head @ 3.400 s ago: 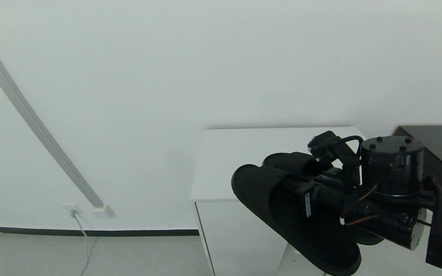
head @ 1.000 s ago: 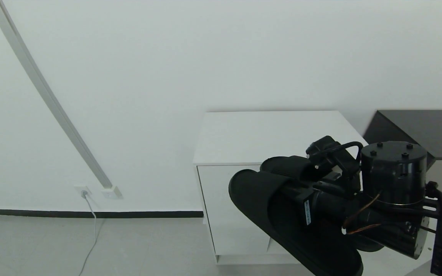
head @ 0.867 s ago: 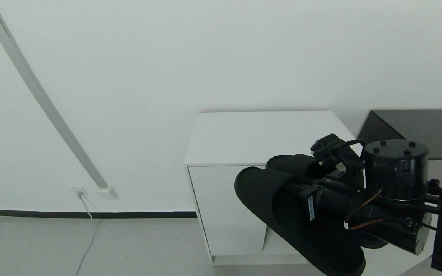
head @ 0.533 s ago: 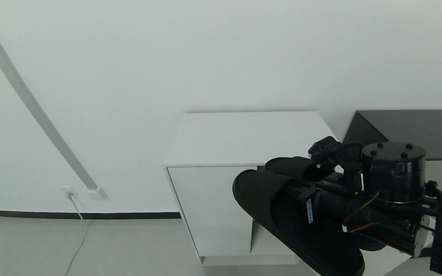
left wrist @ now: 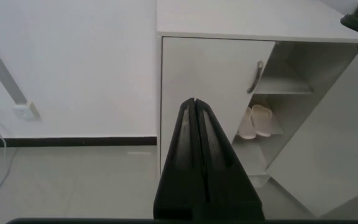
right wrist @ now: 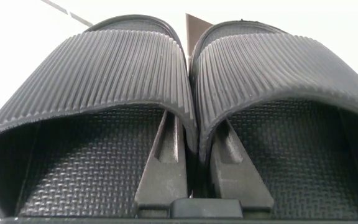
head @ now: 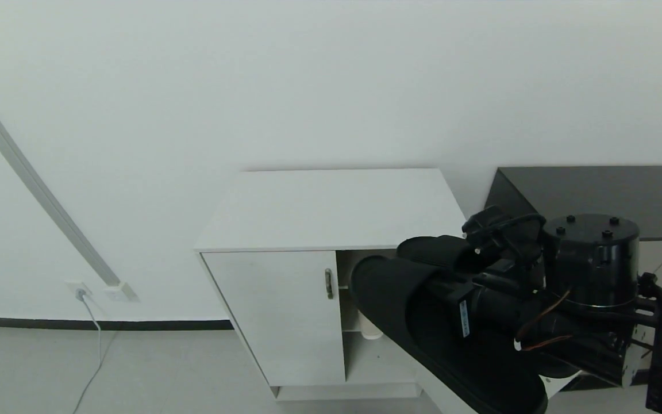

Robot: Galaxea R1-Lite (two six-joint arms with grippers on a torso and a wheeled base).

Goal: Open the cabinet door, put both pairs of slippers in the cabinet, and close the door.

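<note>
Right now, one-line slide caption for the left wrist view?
Shut left tool faces the cabinet: one door open, pale slippers inside.

Near right, black slippers [head: 391,287], straps ribbed, insoles pebbled; white cabinet [head: 331,207]; cream slippers [left wrist: 257,121] inside; far right, dark grey table [head: 595,195].

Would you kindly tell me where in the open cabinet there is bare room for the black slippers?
The upper shelf, above the pale slippers, looks bare. So does the bottom compartment beneath them, as far as it shows. The middle shelf is crowded: the pale pair takes most of what shows.
</note>
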